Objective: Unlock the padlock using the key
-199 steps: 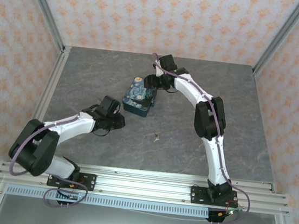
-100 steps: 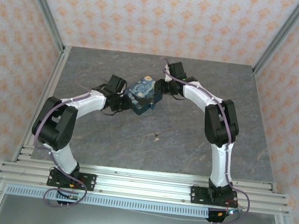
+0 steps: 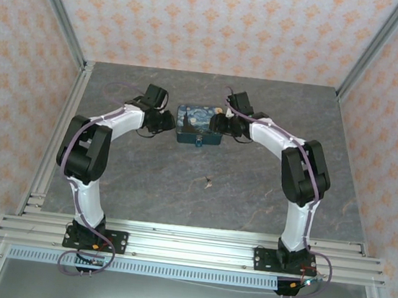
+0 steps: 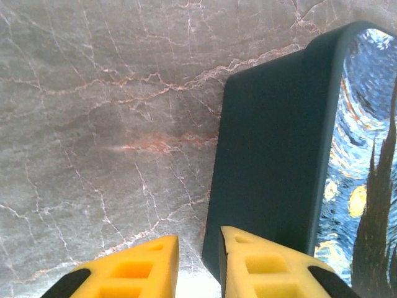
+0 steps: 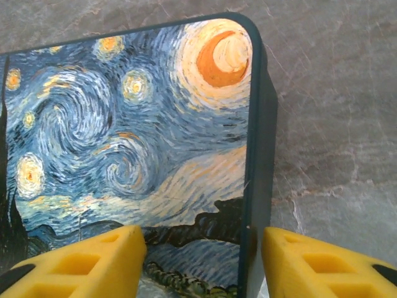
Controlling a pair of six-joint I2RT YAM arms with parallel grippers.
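The swirly blue-and-yellow box (image 3: pixel 198 124) lies crosswise at the table's back middle. A tiny dark padlock (image 3: pixel 196 145) hangs at the middle of its near side. The key (image 3: pixel 208 183), a slim speck, lies on the table in front of the box. My left gripper (image 3: pixel 167 122) is at the box's left end; in the left wrist view its yellow fingers (image 4: pixel 149 264) stand narrowly apart with nothing between, beside the box's dark wall (image 4: pixel 267 155). My right gripper (image 5: pixel 203 248) is open, one finger over the lid (image 5: pixel 136 124), the other outside the box's side wall.
Grey marbled tabletop (image 3: pixel 251 199) runs to metal frame posts and patterned walls on three sides. The arm bases sit on the aluminium rail (image 3: pixel 187 246) at the near edge. Bare table lies between the key and the rail.
The left arm has swung from the near left up to the box's left end. The right gripper has shifted to the right end. The box has turned from slanted to crosswise.
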